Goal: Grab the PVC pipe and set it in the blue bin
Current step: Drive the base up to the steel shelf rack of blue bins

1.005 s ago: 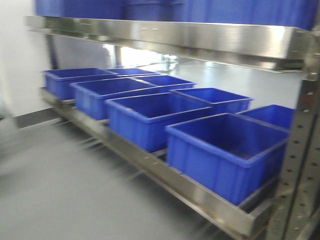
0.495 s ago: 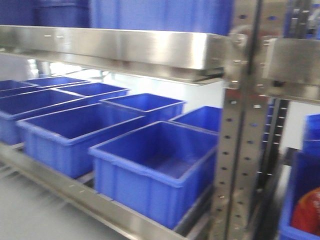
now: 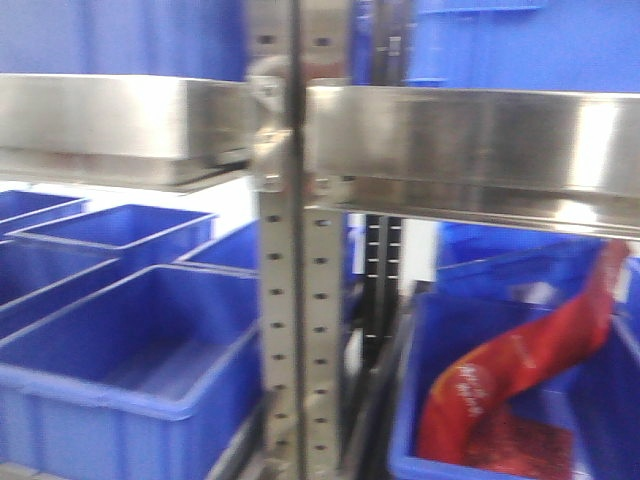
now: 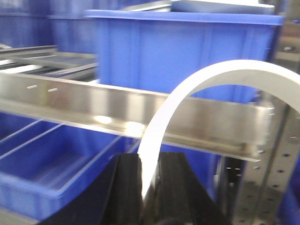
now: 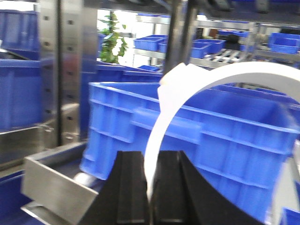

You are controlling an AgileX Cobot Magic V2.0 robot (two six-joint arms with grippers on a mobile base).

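In the left wrist view a white curved part of my left gripper arches up and to the right, and the gripper's black jaws are shut with no pipe in them. My right gripper [image 5: 149,157] is likewise shut with no pipe in it in the right wrist view. A blue bin [image 4: 178,51] stands on the steel shelf just ahead of the left gripper, and another blue bin [image 4: 42,164] sits below it. A ribbed blue bin [image 5: 211,136] stands close in front of the right gripper. Neither gripper shows in the front view.
A perforated steel upright [image 3: 290,300] fills the middle of the front view, with steel shelf rails [image 3: 470,140] across the top. Open blue bins [image 3: 120,385] sit lower left. At lower right a bin [image 3: 410,400] holds a red bag [image 3: 520,370].
The front view has swept right along the rack. The row of blue bins slid off to the left, the upright reached the centre, and the bin with the red bag came into view.
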